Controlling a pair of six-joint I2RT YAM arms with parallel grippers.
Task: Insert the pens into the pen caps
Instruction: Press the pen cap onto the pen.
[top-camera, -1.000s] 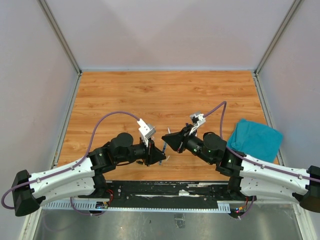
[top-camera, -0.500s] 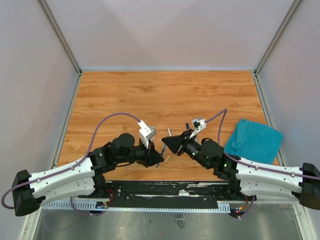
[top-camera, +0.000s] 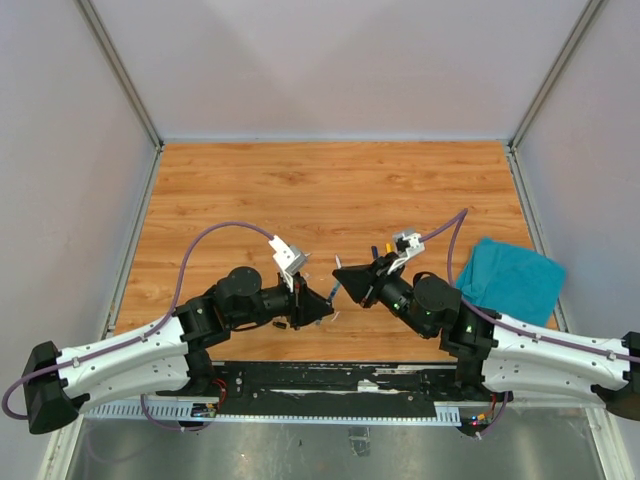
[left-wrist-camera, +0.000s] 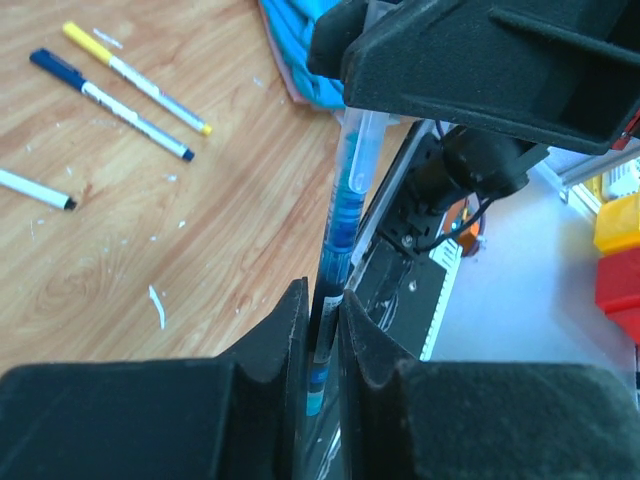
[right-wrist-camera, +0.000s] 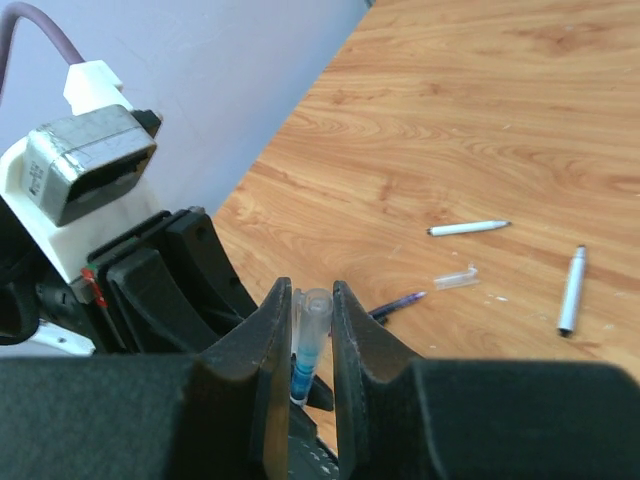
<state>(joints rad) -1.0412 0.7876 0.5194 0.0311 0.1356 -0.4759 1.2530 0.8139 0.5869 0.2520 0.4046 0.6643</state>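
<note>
Near the front edge of the table (top-camera: 300, 190), the two arms meet tip to tip. The left gripper (left-wrist-camera: 322, 300) is closed tightly on a blue pen (left-wrist-camera: 338, 225), which rises between its fingers and reaches up to the right gripper (right-wrist-camera: 312, 295). The right gripper is closed on a clear cap (right-wrist-camera: 312, 325), and the blue of the pen shows inside this cap. Other pens lie on the wood: a yellow-capped pen (left-wrist-camera: 135, 78), a dark-blue-capped pen (left-wrist-camera: 110, 105) just beside it, and a white pen (left-wrist-camera: 35, 190) with a black tip. Their barrels carry small print, too small to read. A loose clear cap (right-wrist-camera: 455, 278) lies farther off. A teal cloth (top-camera: 510, 278) lies at the right side.
</note>
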